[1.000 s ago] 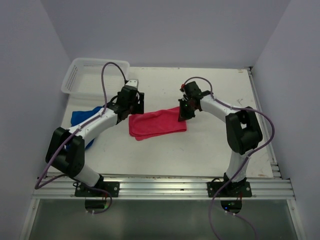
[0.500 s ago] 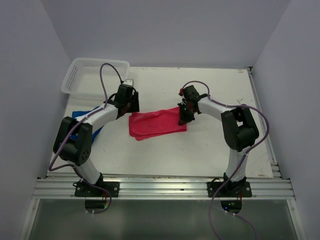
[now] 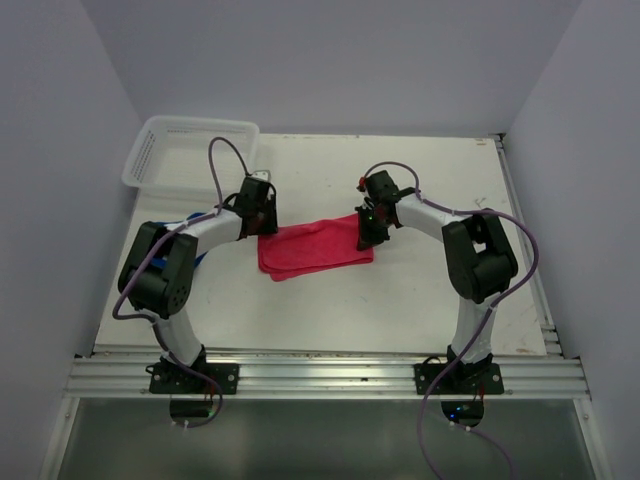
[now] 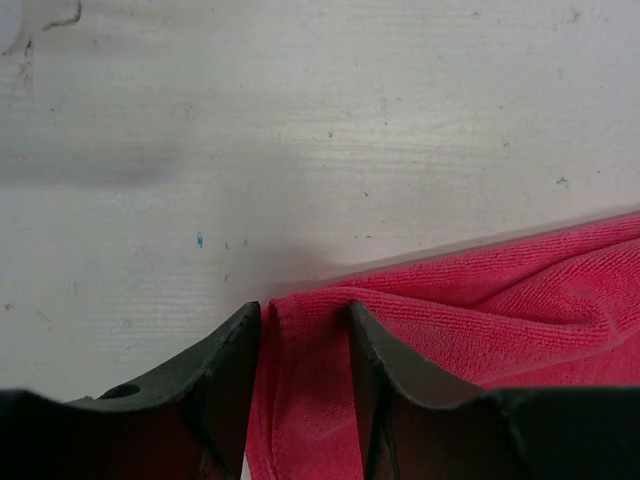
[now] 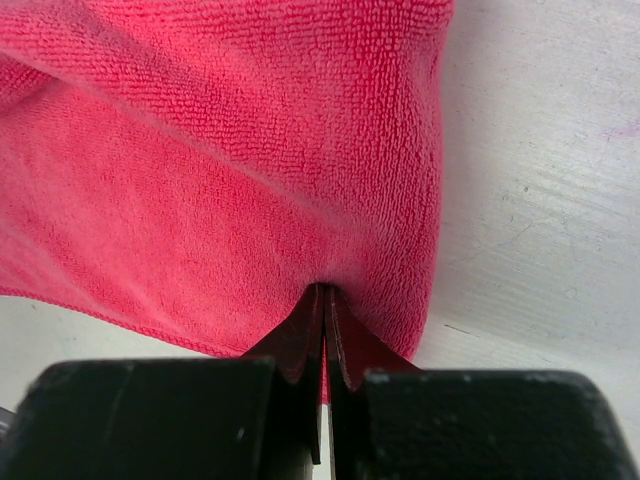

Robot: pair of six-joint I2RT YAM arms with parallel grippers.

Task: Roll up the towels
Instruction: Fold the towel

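Top external view: a bright pink-red towel (image 3: 315,247) of soft looped cloth lies flat, folded into a long rectangle, near the middle of the scuffed white table (image 3: 400,300), between the two arms. The left gripper (image 3: 262,220) stands at the towel's left end and the right gripper (image 3: 368,232) at its right end. A royal blue towel (image 3: 201,259) lies at the table's left side, largely hidden under the left arm (only slivers of blue show). A rectangular white plastic mesh basket (image 3: 140,165) sits in the far left corner, apart from both towels.

Left wrist view: the left gripper (image 4: 305,325) straddles the towel's corner. Its dark fingers (image 4: 235,370) stand partway spread. A raised ridge of the pink-red towel (image 4: 480,320) fills the gap between them and touches both inner faces; whether they squeeze it cannot be told. Beyond the fingertips lies bare table (image 4: 300,120).

Right wrist view: the right gripper (image 5: 322,295) has its fingers (image 5: 290,340) pressed together, with an edge of the pink-red towel (image 5: 200,150) pinched at their tips, where the cloth puckers. Bare table (image 5: 540,200) shows to the right of the towel's edge.
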